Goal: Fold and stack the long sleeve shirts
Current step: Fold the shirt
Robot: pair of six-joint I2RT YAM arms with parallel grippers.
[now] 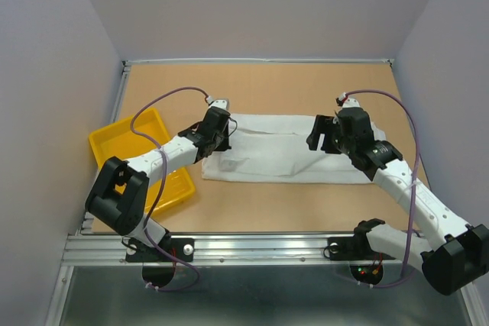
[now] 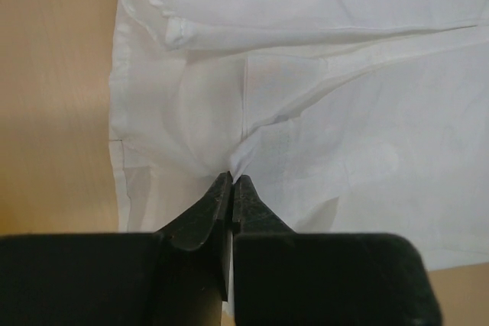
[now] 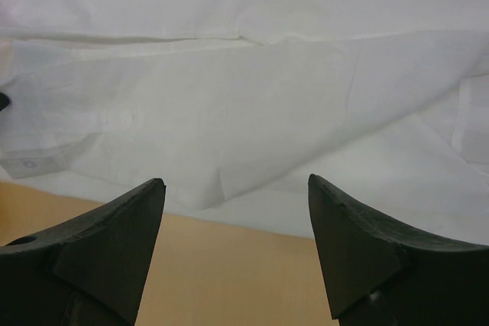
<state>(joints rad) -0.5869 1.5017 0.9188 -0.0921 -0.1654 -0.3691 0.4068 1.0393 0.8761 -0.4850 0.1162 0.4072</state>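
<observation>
From above, the white shirt [image 1: 275, 154] is seen folded into a long band at mid-table, right of the yellow tray [image 1: 126, 139], between the left gripper [image 1: 224, 143] and the right gripper [image 1: 321, 137]. At the left wrist, cloth is pinched by closed fingers [image 2: 206, 219]. At the right wrist, fingers [image 3: 114, 242] are held wide apart at the shirt's edge.

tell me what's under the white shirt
The white shirt lies flat on the brown table, which shows around its edges. The fabric covers whatever is directly beneath, so that cannot be seen. The left claw pinches a fold of its top layer.
</observation>
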